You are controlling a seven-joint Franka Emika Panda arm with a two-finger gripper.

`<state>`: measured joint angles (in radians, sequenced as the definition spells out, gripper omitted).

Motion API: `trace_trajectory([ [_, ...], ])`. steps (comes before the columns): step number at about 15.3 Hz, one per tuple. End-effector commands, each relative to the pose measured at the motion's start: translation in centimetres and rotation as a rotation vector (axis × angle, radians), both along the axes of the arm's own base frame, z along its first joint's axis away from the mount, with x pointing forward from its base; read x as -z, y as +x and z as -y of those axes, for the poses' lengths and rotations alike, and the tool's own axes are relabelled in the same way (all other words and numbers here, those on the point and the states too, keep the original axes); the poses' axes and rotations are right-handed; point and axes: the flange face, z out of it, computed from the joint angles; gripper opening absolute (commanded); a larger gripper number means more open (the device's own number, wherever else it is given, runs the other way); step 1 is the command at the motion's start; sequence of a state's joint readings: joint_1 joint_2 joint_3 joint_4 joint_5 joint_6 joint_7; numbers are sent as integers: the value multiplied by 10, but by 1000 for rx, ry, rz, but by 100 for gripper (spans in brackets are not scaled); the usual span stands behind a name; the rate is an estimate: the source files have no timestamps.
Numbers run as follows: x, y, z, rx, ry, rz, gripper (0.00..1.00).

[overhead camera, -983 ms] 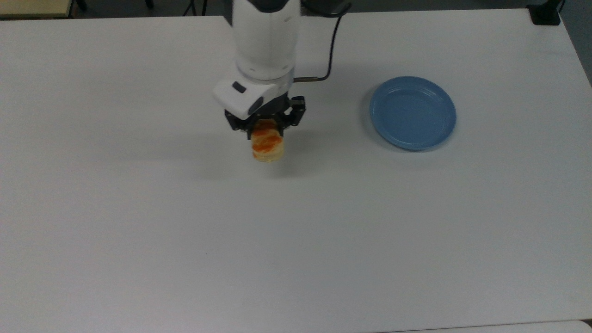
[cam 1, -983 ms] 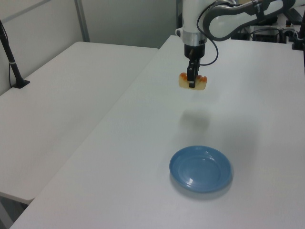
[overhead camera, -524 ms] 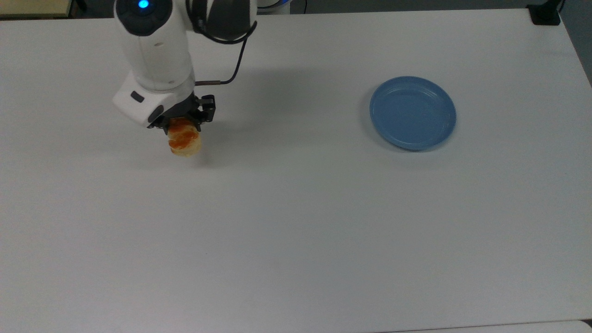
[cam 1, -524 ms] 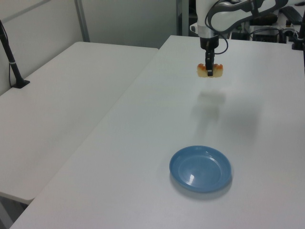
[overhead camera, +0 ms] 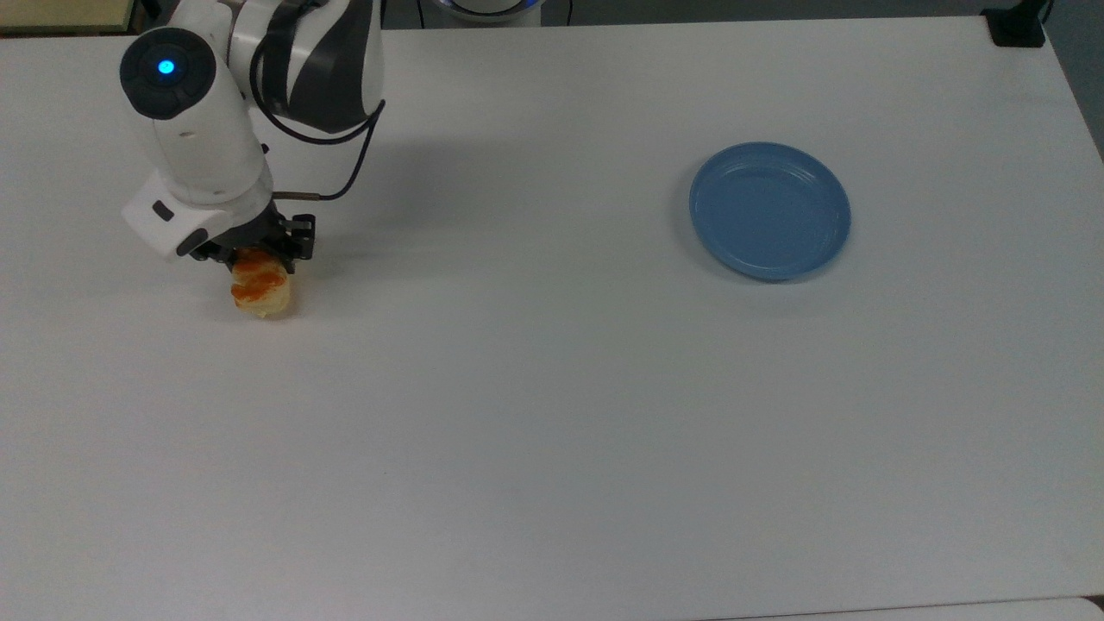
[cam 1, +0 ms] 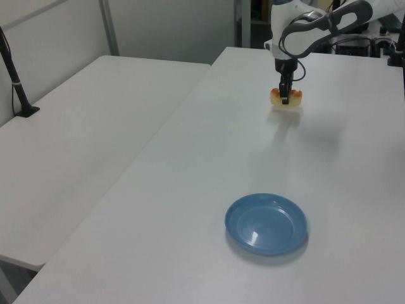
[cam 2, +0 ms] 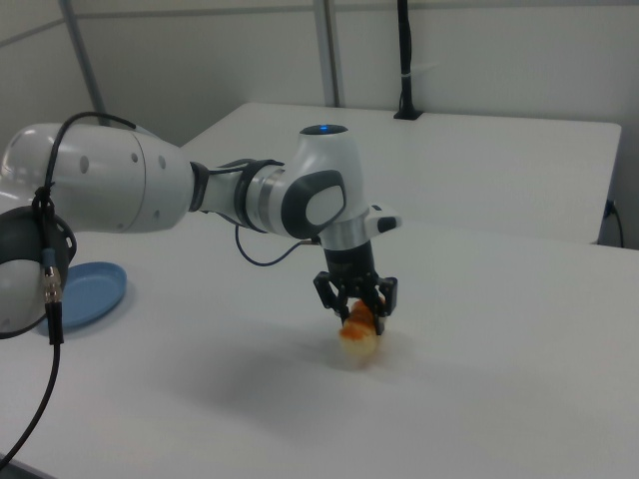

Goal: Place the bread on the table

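Note:
The bread (overhead camera: 260, 291), a pale loaf with orange-brown glazed bumps, sits low at the top view's left, at or just above the white table (overhead camera: 552, 414). My gripper (overhead camera: 256, 267) is shut on its upper part, fingers straddling it. In the left view the bread (cam 1: 286, 98) is at the far end of the table under my gripper (cam 1: 285, 96). The right view has the bread (cam 2: 358, 333) touching or almost touching the tabletop below my gripper (cam 2: 357, 309).
A round blue plate (overhead camera: 769, 210) lies empty at the top view's right, far from the arm, and shows as the plate (cam 1: 266, 223) near the front in the left view. A second white table (cam 1: 82, 139) stands at the left view's left.
The arm has carried the bread further toward the top view's left and lowered it close to the tabletop. The plate has not moved.

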<state>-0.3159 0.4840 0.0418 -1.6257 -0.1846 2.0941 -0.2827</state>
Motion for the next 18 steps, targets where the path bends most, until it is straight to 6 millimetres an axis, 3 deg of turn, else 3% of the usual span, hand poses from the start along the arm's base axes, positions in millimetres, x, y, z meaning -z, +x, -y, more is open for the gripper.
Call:
trace_trajectory([
  [1,-3,-5,9,-9,-24,17,100],
  [7,-5,-7,16,19,-19,22,100],
  [9,-18,-9,15,64,-18,36,100],
  [12,-62,-15,-2,242,-30,56,100],
  [18,-172,-43,-66,361,26,89,100],
])
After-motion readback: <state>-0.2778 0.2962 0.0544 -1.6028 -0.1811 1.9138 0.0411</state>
